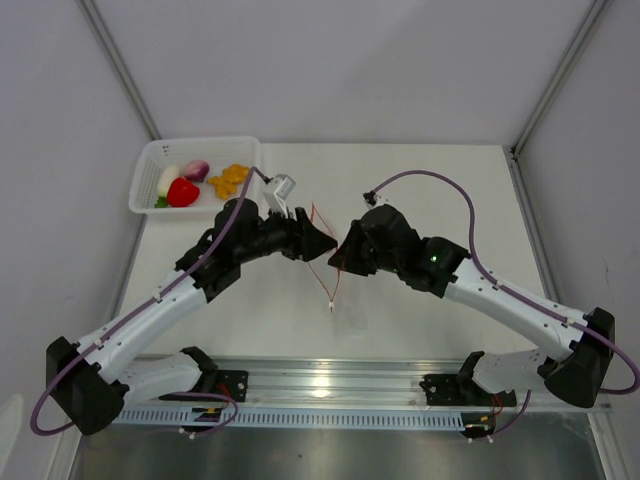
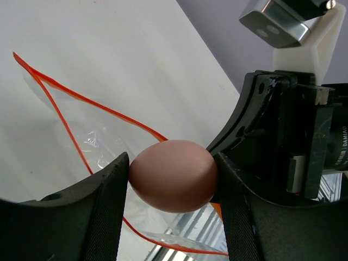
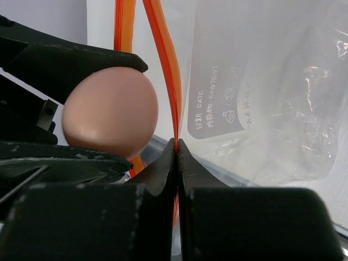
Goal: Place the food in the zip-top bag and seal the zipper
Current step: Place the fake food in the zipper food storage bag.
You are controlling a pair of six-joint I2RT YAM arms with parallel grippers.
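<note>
- Overhead, two white and black arms reach inward from the near edge of a white table (image 1: 420, 180) and meet near its middle.
- The left hand (image 1: 318, 243) and the right hand (image 1: 340, 258) sit close together, with the zip-top bag (image 1: 335, 275) between them; its zipper (image 1: 322, 222) shows as thin orange-red lines.
- A white slotted basket (image 1: 145, 185) stands at the far left corner of the table, well apart from the hands. Inside lie a red round food (image 1: 183, 192), a white one with green (image 1: 167, 181), a purple one (image 1: 196, 169) and an orange-yellow one (image 1: 230, 179).
- From the left wrist view, the left hand (image 2: 173, 176) pinches a smooth tan egg-shaped piece (image 2: 173, 175) between its two black fingers (image 2: 109, 196), one pad on each side.
- The egg hangs just over the open mouth of the clear bag (image 2: 103, 144), whose orange-red zipper (image 2: 60, 117) spreads in a loop beneath it on the table (image 2: 136, 60).
- From the right wrist view, the right hand (image 3: 178, 157) has its fingers (image 3: 155, 174) pressed together, nipping one side of the zipper (image 3: 166, 70) at the bag's mouth.
- The bag (image 3: 272, 92) stretches away to the right, clear and crinkly, with a grey printed label (image 3: 217, 103).
- The tan egg (image 3: 110, 112) appears to the left of the zipper, held in the other arm's black fingers (image 3: 70, 60).
</note>
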